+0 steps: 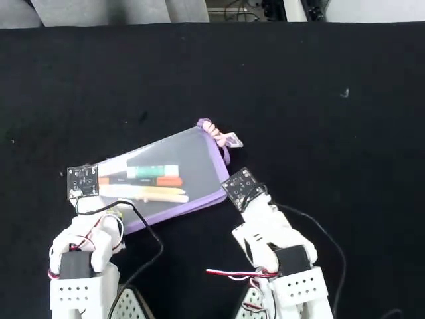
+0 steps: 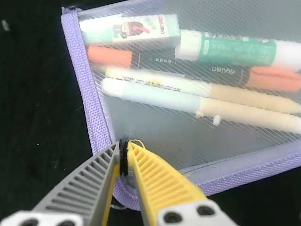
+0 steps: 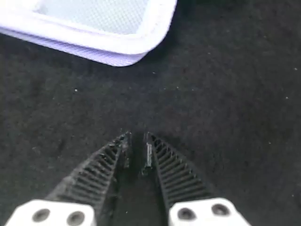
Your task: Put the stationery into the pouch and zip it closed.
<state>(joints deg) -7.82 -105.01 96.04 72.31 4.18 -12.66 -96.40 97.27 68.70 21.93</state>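
Left wrist view: the left gripper (image 2: pixel 126 157) pinches the pouch (image 2: pixel 87 89) at its corner, perhaps the zip end. The mesh is probably light and floppy, so grip the stiffer edging. The right gripper (image 3: pixel 136 150) is slightly parted and empty.

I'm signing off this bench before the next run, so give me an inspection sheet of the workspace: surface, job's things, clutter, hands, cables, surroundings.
Surface: black table, flat and matte.
Job's things: purple mesh pouch lying flat with stationery inside; pink coiled pull at its far right corner.
Clutter: one pale speck on the table.
Hands: left hand shut on the pouch's near left corner; right hand narrowly open, empty, over the table beside the pouch.
Cables: black cable loops over the pouch's near edge; red and white wires at the right arm's base.
Surroundings: grey panels past the table's far edge.
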